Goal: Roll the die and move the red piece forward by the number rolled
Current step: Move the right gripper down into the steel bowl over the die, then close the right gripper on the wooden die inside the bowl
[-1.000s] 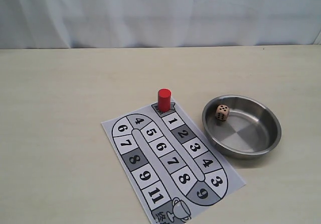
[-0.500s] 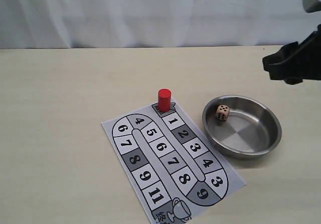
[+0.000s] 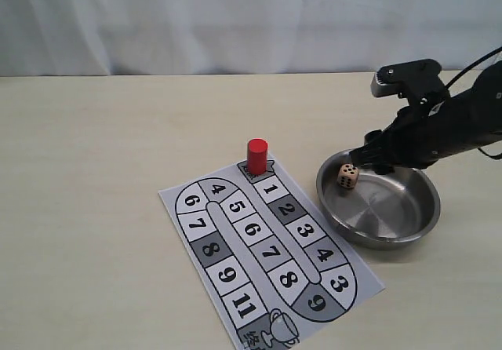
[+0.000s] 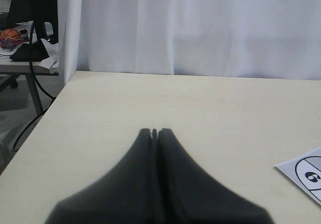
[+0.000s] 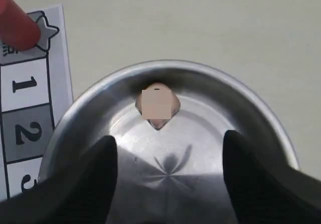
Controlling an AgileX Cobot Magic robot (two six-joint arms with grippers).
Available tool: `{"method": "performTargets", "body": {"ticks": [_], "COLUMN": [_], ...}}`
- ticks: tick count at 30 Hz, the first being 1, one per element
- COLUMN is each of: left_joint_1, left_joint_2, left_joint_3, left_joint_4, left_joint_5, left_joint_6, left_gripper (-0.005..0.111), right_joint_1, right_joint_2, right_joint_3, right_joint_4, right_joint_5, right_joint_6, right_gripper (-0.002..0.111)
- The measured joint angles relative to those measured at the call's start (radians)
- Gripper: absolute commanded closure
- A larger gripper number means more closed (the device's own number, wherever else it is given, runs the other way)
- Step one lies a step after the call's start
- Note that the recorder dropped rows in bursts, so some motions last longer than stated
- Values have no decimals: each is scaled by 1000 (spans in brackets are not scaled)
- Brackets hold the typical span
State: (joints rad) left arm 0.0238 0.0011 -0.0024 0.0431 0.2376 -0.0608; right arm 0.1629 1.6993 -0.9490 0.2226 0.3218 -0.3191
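The pale die (image 3: 348, 176) lies inside the steel bowl (image 3: 408, 224), against its far-left wall; in the right wrist view the die (image 5: 157, 105) looks washed out. My right gripper (image 3: 375, 162) hangs open over the bowl, just right of the die, with nothing between its fingers (image 5: 103, 153). The red piece (image 3: 256, 155) stands upright on the star square at the top of the paper game board (image 3: 267, 248), and its side shows in a corner of the right wrist view (image 5: 15, 23). My left gripper (image 4: 155, 132) is shut and empty over bare table, outside the exterior view.
The board's numbered squares run from 1 (image 3: 269, 188) down beside the bowl. A table edge, cables and a side desk (image 4: 27, 58) show in the left wrist view. A white curtain hangs behind the table.
My right arm has come in from the upper right and dropped over the bowl, close to the die. The die and the red piece have not moved.
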Motion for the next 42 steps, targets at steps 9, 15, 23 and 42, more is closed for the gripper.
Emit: {"method": "performTargets", "body": {"ticks": [9,15,23,42], "left_joint_1": [0,0,0,0], "left_joint_2": [0,0,0,0], "left_joint_3": [0,0,0,0], "left_joint_4": [0,0,0,0], "left_joint_5": [0,0,0,0], "left_joint_6": [0,0,0,0], "left_gripper": [107,107,107,107], "right_joint_1": [0,0,0,0], "right_joint_2": [145,215,269,306], "right_joint_3": [-131,-145,-145,-145], "right_joint_4": [0,0,42,82], "right_joint_5": [116,61,1,-24], "right_joint_6": [17,19,21,21], "right_gripper": [50,50,50,50]}}
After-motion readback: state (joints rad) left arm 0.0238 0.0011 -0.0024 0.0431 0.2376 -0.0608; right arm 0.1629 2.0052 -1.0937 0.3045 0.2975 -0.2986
